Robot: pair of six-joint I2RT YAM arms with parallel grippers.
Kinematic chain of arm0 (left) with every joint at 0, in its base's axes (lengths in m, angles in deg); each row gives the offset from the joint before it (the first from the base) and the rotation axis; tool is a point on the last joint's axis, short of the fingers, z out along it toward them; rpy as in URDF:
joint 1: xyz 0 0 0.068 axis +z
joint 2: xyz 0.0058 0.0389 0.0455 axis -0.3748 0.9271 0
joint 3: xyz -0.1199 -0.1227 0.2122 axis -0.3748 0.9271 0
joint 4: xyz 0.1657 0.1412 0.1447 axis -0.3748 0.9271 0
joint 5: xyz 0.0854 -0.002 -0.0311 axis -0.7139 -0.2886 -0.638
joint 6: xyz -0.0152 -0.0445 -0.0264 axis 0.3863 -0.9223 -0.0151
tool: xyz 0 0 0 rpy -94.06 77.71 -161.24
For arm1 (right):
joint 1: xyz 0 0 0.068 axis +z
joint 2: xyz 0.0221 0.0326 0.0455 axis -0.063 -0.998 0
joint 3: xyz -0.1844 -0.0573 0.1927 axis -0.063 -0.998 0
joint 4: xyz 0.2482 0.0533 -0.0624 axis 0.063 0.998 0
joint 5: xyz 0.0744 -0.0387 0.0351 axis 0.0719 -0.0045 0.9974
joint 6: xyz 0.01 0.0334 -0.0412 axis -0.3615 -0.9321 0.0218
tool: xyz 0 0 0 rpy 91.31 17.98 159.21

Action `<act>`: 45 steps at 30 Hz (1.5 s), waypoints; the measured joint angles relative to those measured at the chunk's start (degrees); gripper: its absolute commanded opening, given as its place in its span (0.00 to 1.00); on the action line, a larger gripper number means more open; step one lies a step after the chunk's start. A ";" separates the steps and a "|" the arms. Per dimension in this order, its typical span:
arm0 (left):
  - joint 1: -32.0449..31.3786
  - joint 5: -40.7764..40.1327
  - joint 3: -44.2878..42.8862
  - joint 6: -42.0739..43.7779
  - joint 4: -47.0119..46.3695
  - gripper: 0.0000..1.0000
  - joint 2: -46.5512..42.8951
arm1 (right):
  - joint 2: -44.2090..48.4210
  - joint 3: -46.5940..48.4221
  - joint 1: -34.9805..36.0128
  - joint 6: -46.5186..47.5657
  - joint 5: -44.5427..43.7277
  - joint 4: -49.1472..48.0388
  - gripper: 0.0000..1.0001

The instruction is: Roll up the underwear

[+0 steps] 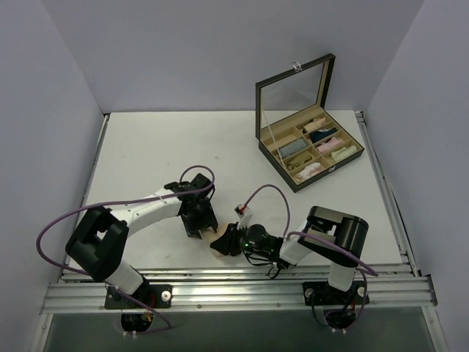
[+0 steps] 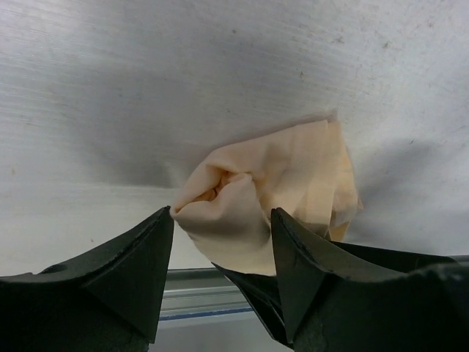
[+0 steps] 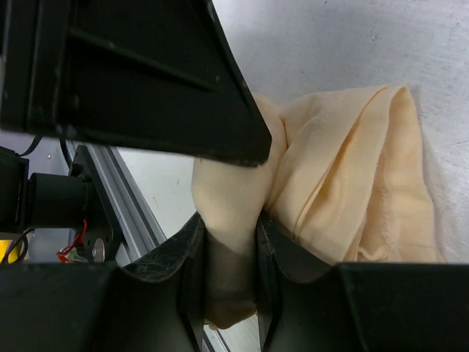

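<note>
Left arm (image 1: 139, 213) reaches in from the near-left corner, and my left jaws point down at the counter (image 1: 146, 147) near the front edge. Wrist view: left jaws are parted about halfway, and the two dark fingers (image 2: 139, 271) straddle a puffed fold of the underwear (image 2: 293, 176). The fold fills the gap and touches both tips. I can't tell if I'm squeezing it or just bracketing it.

The underwear (image 1: 218, 237) is peach-beige and bunched. It lies on the counter between my two wrists, close to the front rail (image 1: 234, 290). Most of it is covered from above. In the left wrist view the rest of the cloth spreads up and to the right of the fold and lies in raised folds on the counter.

Right jaws come in low from the right, almost touching the left ones. They're nearly closed, pinching a thick fold of the underwear (image 3: 352, 191) between the fingers (image 3: 282, 264). The cloth drapes out to the right of the pinch. One left finger (image 3: 146, 73) sits just above that fold.

Right arm (image 1: 330, 235) is folded at the near right.

Far right, well apart from all this, is an open dark box (image 1: 308, 143) with its lid (image 1: 293, 92) upright and small cloth rolls (image 1: 322, 136) in its compartments.
</note>
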 measured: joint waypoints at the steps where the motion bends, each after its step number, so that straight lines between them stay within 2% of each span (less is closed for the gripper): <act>1: -0.61 -0.02 -0.02 0.09 -0.22 0.63 0.31 | -0.13 -0.15 -0.22 0.00 0.31 -0.46 0.02; 6: -2.60 -0.44 -0.02 0.07 -0.72 0.55 0.55 | -0.55 -0.26 -1.11 0.02 1.57 -1.25 0.05; 7: -2.69 -0.46 0.00 0.07 -1.01 0.50 0.57 | -0.68 -0.26 -1.27 0.04 1.84 -1.44 0.07; 8: -2.84 -0.50 0.04 -0.04 -1.20 0.45 0.61 | -0.72 -0.26 -1.44 0.04 2.25 -1.51 0.14; 10: -3.10 -0.87 0.17 -0.13 -1.88 0.27 0.87 | -0.74 0.02 -1.84 0.28 3.21 -1.07 0.20; 11: -3.34 -1.22 0.17 -0.22 -2.16 0.25 1.01 | -0.55 0.50 -2.10 0.55 3.63 0.09 0.27; 14: -4.09 -2.36 0.07 0.09 -2.56 0.16 1.22 | 2.36 2.95 -2.19 1.95 4.15 8.11 0.36; 17: -5.49 -3.28 -0.11 -0.02 -3.34 0.11 1.51 | 6.67 5.49 -2.10 4.33 3.37 19.06 0.42; 25: -8.24 -3.21 -2.43 -0.50 -5.01 0.07 4.33 | 19.10 14.03 -1.57 13.14 -6.93 52.78 0.52; 31: -8.55 -3.43 -4.02 -0.50 -3.58 0.05 5.64 | 22.23 21.16 2.21 16.76 -17.18 68.52 0.53; 39: -8.72 -3.67 -5.84 -0.66 -1.68 0.04 7.19 | 18.80 26.75 14.64 18.99 -27.10 72.15 0.54; 45: -8.79 -3.78 -6.54 -1.05 -0.87 0.04 7.85 | 14.93 27.45 16.79 20.74 -31.08 71.97 0.54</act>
